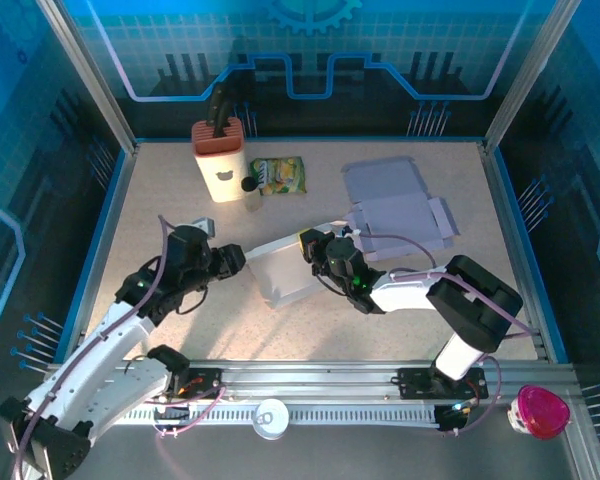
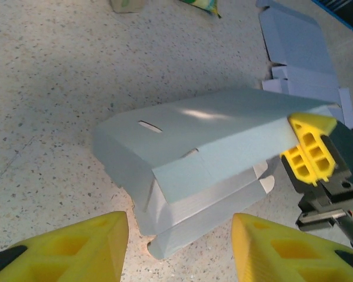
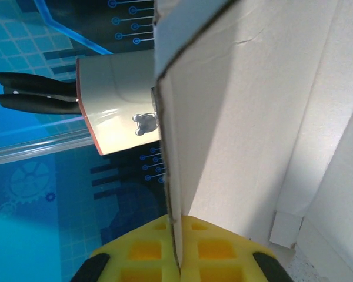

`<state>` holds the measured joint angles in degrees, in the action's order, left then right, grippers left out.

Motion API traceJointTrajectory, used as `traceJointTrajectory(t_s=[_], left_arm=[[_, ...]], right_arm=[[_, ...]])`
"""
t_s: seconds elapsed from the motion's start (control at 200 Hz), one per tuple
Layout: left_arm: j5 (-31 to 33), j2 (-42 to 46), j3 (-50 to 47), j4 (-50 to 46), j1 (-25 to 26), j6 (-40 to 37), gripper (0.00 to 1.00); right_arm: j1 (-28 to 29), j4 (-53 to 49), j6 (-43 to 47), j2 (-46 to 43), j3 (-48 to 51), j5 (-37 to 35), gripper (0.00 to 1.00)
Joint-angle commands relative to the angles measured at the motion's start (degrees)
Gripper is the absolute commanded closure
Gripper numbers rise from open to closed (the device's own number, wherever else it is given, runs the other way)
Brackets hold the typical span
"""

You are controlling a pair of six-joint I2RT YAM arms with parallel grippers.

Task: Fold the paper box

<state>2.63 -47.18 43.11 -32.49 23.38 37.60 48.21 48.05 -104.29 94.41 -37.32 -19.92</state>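
Step in hand: as I judge it, tucking the loose end flaps of the half-made box [image 1: 285,268] while its far side is pinned.
Right fingers [image 3: 138,251]: pressed together on one thin cardboard wall of the box, whose edge runs straight down between my two yellow pads.
Left fingers [image 2: 76,247]: spread apart with nothing between them, hovering well above the surface [image 1: 170,200].
Box: between my two sets of fingers, gripped by the right ones and just ahead of the left. Its slotted top panel slopes down towards my left fingers, and layered flaps stick out at that end.
Doing it well: I would hold the right pinch steady as an anchor. The left fingers should meet the lowest flap squarely and push along the crease, not across it.
Risk: a push off the crease could buckle the panel, or swing the whole box round my right pinch.
Handling: the card looks thin and springy, so the flaps will probably want to open again.
Nearby: flat unfolded sheets [image 1: 395,205] lie beyond my right fingers, well away from the left.
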Motion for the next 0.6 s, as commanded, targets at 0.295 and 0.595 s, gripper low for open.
traceJointTrajectory(t_s=[0.295, 0.595], left_arm=[[-16.9, -4.3, -2.2, 8.1, -11.5, -0.7, 0.57], [2.9, 4.8, -6.9, 6.8, 10.6, -9.8, 0.47]], right_arm=[[-0.7, -18.8, 0.2, -11.4, -0.6, 0.7, 1.0], [-3.2, -48.8, -2.3, -18.0, -9.7, 4.8, 1.0]])
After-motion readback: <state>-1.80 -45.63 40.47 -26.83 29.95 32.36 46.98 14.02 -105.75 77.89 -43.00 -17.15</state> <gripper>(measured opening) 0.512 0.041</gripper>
